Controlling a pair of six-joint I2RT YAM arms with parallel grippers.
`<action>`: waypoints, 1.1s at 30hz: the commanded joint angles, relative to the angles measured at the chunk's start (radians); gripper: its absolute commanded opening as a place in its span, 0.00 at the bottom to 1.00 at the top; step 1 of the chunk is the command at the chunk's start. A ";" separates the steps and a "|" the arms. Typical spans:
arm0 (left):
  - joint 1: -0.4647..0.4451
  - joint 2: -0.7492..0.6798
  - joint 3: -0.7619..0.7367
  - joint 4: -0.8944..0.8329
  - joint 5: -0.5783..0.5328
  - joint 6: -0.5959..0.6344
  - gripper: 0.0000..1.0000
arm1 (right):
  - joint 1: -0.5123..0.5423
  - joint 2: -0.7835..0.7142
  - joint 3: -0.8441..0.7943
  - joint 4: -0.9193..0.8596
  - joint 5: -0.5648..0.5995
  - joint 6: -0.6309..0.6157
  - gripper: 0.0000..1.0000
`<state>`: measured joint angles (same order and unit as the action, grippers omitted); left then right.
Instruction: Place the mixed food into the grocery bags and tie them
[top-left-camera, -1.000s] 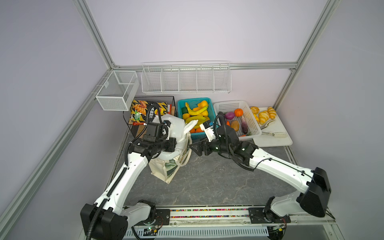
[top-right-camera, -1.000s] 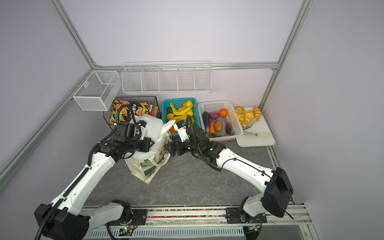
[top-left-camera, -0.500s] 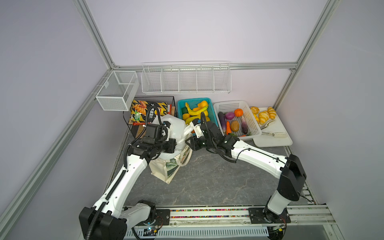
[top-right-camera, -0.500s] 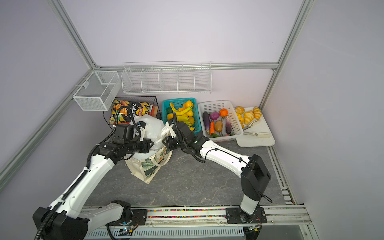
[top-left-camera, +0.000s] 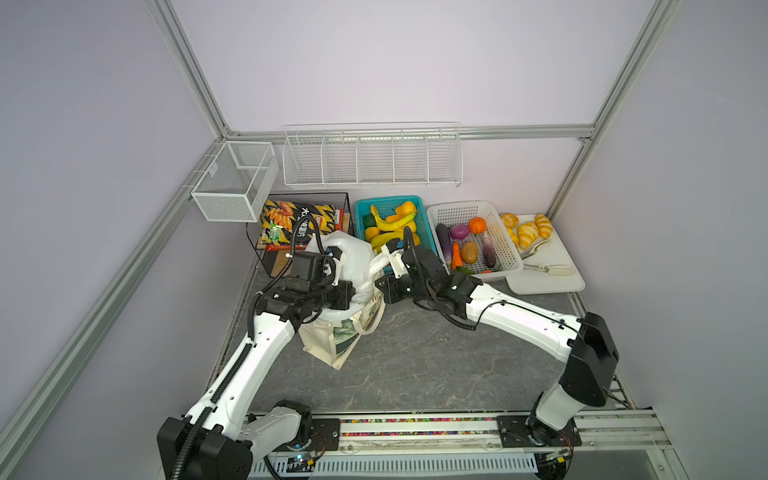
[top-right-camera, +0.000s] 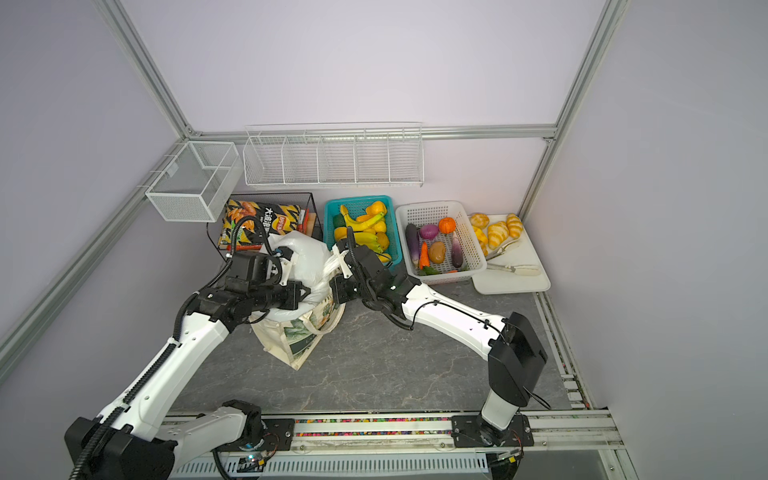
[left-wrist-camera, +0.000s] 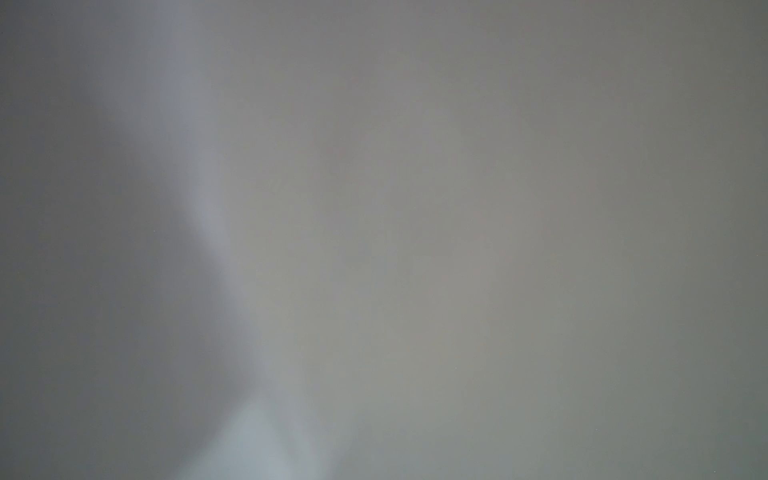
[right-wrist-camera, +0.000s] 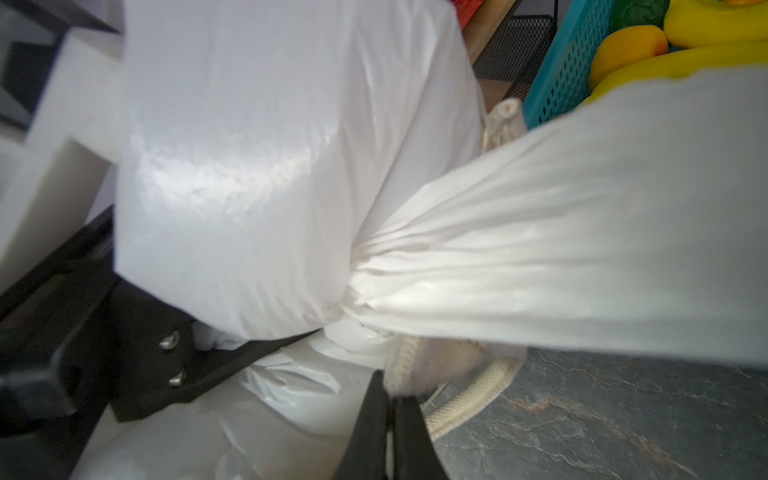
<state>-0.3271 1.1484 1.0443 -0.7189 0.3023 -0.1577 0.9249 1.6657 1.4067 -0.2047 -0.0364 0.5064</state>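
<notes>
White plastic bag (top-left-camera: 353, 255): puffed and glossy, standing in the mouth of the cream canvas tote (top-left-camera: 332, 345), left of centre on the table. Contents hidden. Neck gathered into tight pleats; the loose top fans out right, past the right arm's wrist. The tote shows green print on its near-right face. Its rope handle (right-wrist-camera: 465, 399) hangs slack.

Right gripper (right-wrist-camera: 388, 415): fingers pressed together, tips at the tote's rim by the rope. Cannot tell whether they nip anything.
Left gripper (top-left-camera: 347, 293): closed, at the bag's near side by the tote's mouth. What it holds is hidden; its wrist view is grey blur only.

Far side, left to right:
- black wire crate (top-left-camera: 307, 195), holding a black-and-yellow chip bag (top-left-camera: 297, 218)
- teal basket (top-left-camera: 360, 208), holding bananas (top-left-camera: 392, 222) and oranges (top-left-camera: 409, 206)
- white perforated basket (top-left-camera: 505, 245), holding an aubergine (top-left-camera: 442, 245), purple onion (top-left-camera: 459, 231), carrot (top-left-camera: 456, 255) and potato (top-left-camera: 469, 252)
- white tray (top-left-camera: 552, 282), holding croissants (top-left-camera: 534, 228)

Table (top-left-camera: 415, 361): grey marbled top. Lilac walls (top-left-camera: 374, 62), aluminium frame (top-left-camera: 189, 70). Long wire rack (top-left-camera: 372, 166) on the far wall, mesh basket (top-left-camera: 232, 191) on the left wall.
</notes>
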 joint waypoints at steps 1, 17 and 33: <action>0.007 0.075 -0.074 -0.104 0.016 -0.044 0.00 | -0.001 -0.103 -0.015 0.154 0.036 0.014 0.07; 0.007 -0.143 -0.030 -0.021 0.015 -0.085 0.58 | -0.001 -0.121 -0.100 0.182 0.061 0.009 0.07; 0.007 -0.119 0.268 0.098 -0.087 -0.112 0.72 | -0.001 -0.114 -0.118 0.171 0.062 -0.009 0.07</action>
<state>-0.3264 0.9501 1.2594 -0.6655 0.2276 -0.2356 0.9257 1.5890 1.3022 -0.1059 0.0044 0.5190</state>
